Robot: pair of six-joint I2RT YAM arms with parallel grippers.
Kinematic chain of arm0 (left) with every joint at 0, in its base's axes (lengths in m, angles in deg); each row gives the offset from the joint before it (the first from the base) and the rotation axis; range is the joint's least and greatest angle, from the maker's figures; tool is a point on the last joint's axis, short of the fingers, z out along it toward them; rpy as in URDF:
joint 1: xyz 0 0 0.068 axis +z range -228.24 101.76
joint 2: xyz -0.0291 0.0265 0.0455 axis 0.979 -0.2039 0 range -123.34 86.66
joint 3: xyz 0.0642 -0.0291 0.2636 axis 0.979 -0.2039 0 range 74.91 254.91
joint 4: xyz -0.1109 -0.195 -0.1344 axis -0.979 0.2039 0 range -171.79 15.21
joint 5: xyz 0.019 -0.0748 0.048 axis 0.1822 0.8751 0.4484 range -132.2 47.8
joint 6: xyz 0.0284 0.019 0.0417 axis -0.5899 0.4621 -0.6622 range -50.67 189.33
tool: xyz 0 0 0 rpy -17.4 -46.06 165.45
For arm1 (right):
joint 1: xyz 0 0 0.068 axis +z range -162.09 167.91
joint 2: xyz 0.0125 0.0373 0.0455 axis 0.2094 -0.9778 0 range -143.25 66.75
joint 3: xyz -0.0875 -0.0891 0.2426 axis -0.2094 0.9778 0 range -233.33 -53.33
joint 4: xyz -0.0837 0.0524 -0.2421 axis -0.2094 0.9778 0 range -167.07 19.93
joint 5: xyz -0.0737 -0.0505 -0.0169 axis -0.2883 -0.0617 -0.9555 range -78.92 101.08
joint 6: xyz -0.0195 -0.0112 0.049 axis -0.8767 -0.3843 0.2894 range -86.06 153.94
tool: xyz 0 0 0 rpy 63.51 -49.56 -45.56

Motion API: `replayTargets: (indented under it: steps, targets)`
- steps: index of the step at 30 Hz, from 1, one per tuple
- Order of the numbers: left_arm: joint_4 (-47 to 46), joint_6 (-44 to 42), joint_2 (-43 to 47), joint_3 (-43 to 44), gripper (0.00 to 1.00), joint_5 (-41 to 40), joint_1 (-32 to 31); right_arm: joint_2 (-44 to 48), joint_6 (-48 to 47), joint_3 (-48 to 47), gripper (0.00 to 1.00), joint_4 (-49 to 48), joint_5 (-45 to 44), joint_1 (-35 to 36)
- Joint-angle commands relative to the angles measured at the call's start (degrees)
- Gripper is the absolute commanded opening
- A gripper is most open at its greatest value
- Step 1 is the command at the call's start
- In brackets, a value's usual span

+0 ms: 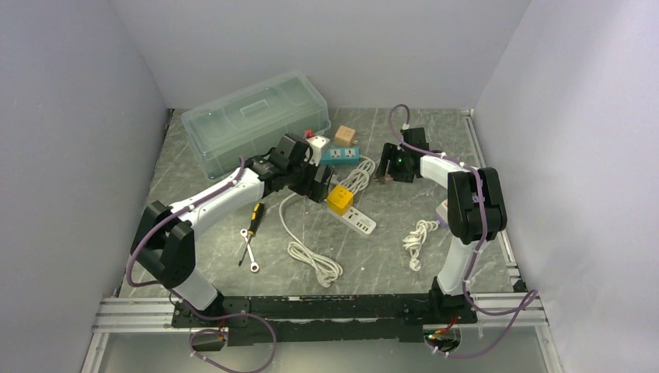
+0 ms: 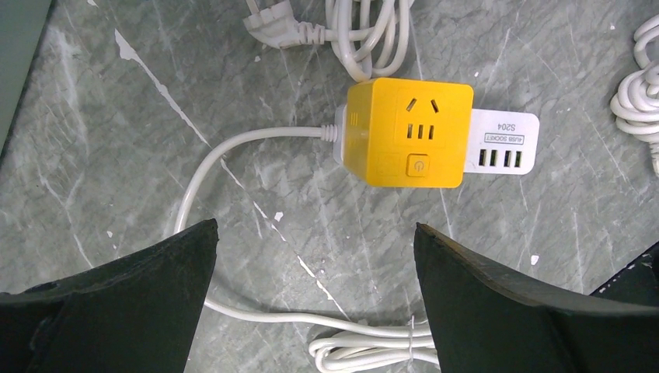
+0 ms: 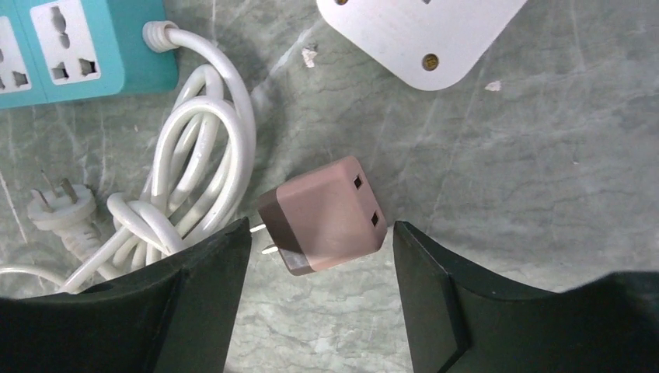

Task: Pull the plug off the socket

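The plug [image 3: 322, 225], a small brown cube with two bare metal prongs, lies loose on the marble table, in no socket. My right gripper [image 3: 321, 229] hangs over it, open, with a fingertip on either side and a narrow gap to each. In the top view the plug [image 1: 383, 179] sits just below the right gripper [image 1: 396, 163]. A yellow cube socket [image 2: 408, 132] sits on a white USB strip [image 2: 505, 140]. My left gripper [image 2: 315, 227] hovers near it, wide open and empty.
A teal power strip [image 3: 78, 47] with coiled white cable [image 3: 194, 171] and a white socket block [image 3: 420, 31] lie near the plug. A clear lidded box [image 1: 256, 116], a screwdriver [image 1: 255, 217], a wrench [image 1: 249, 252] and cable bundles [image 1: 315, 260] share the table.
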Motion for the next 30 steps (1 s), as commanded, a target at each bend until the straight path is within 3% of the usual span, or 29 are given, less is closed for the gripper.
replayTargets:
  steps: [1,6,10,13,19,30]
  targets:
    - [-0.6,1.3,-0.1,1.4,1.0,0.2,-0.2,4.1,-0.2,0.3,0.73,-0.6,-4.0,-0.5]
    - [-0.6,3.5,-1.5,1.6,1.0,2.3,2.1,10.6,-1.4,2.8,0.81,-1.0,-5.2,-0.5]
    - [-1.4,6.9,-1.6,1.2,1.0,6.1,5.3,19.0,-4.8,7.4,0.83,-4.5,0.8,0.5]
    - [-1.9,8.8,-1.3,0.7,1.0,7.6,6.2,26.9,-9.1,13.0,0.87,-9.3,5.0,5.2]
    - [-2.1,9.6,-0.6,0.2,1.0,8.0,6.3,38.4,-16.4,21.5,1.0,-14.5,5.0,18.2]
    - [-1.8,8.0,1.7,-0.3,1.0,3.9,6.3,32.0,-22.3,17.6,1.0,-8.8,1.4,25.8]
